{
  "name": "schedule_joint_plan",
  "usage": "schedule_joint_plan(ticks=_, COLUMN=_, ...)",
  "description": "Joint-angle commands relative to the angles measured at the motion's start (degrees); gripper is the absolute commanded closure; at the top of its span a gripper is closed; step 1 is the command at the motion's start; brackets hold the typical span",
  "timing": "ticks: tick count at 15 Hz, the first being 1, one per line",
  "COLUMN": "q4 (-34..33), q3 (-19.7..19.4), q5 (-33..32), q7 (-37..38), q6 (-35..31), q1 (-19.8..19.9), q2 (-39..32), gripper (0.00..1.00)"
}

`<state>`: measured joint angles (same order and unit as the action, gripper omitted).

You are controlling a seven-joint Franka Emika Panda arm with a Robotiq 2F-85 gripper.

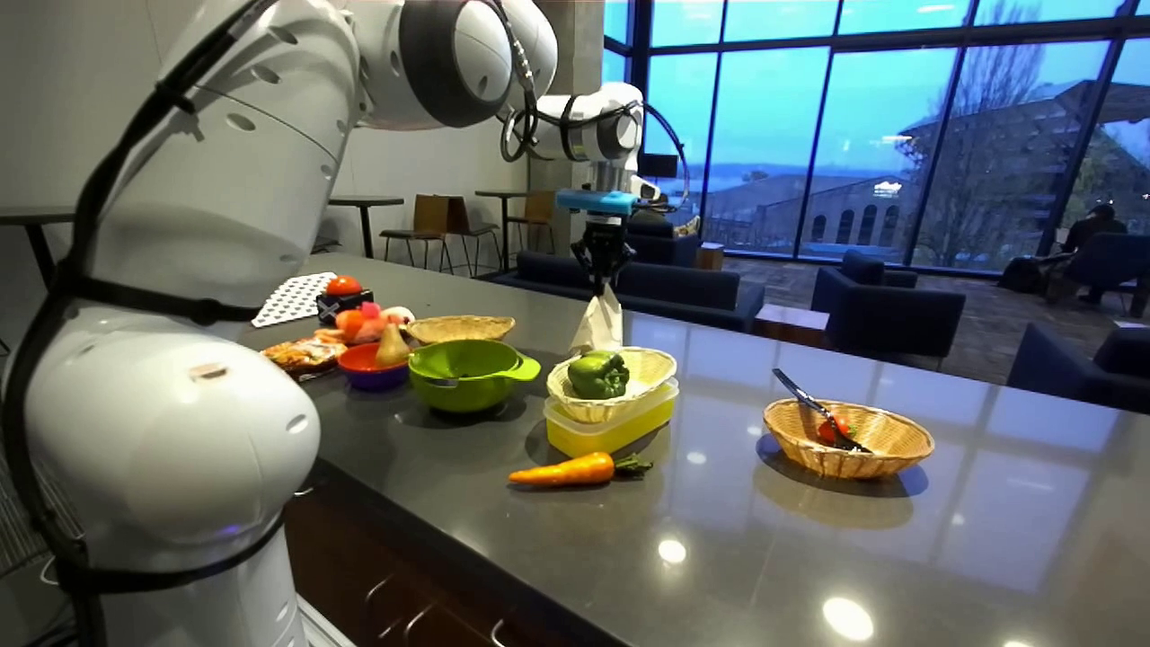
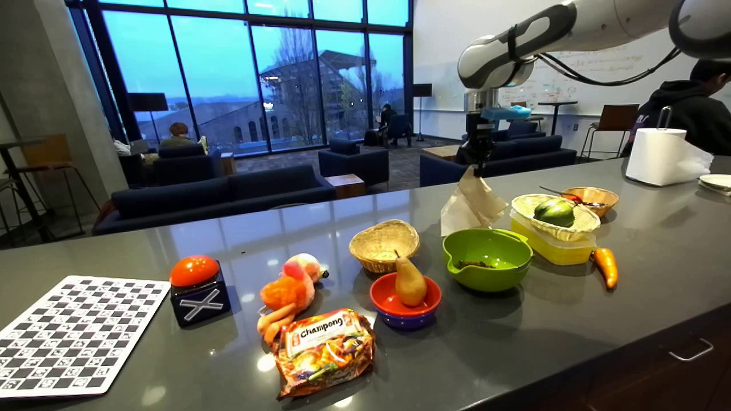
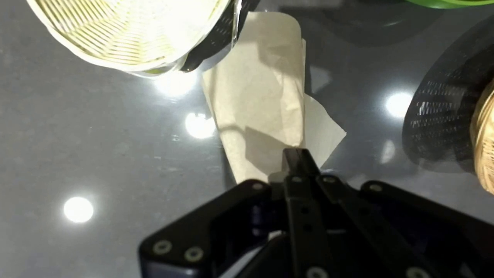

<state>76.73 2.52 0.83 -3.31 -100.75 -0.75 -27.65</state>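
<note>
My gripper [image 1: 601, 283] points down over the grey counter, its fingertips pressed together on a brown paper napkin [image 1: 600, 325]. In an exterior view the napkin [image 2: 469, 206] rises to a peak at the gripper [image 2: 477, 169] and spreads out below. The wrist view shows the shut gripper [image 3: 296, 151] above the folded napkin [image 3: 258, 88]; what lies between the pads is hidden there. Beside the napkin, a cream basket [image 1: 651, 368] holding a green pepper [image 1: 599, 375] rests on a yellow container [image 1: 611, 434]. A green bowl [image 2: 488, 260] with dark bits inside stands near the napkin.
A carrot [image 1: 575, 470] lies before the yellow container. A brown basket [image 1: 844, 454] holds a tomato and a dark utensil. A wicker basket [image 2: 384, 245], a pear [image 2: 410, 282] in a red bowl [image 2: 380, 297], a plush toy [image 2: 288, 291], a noodle packet [image 2: 325, 351] and a red button [image 2: 194, 271] stand along the counter.
</note>
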Motion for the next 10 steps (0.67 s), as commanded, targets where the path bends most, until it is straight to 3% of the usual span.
schedule_joint_plan(ticks=1, q4=-4.7, q3=0.0, q5=2.1, q7=-1.5, q6=2.2, q1=1.0, q2=-4.4, gripper=1.0)
schedule_joint_plan(ticks=10, q4=-12.6, q3=-0.6, q5=-0.5, q7=-0.1, q6=8.8, q1=-1.2, q2=-14.7, gripper=1.0)
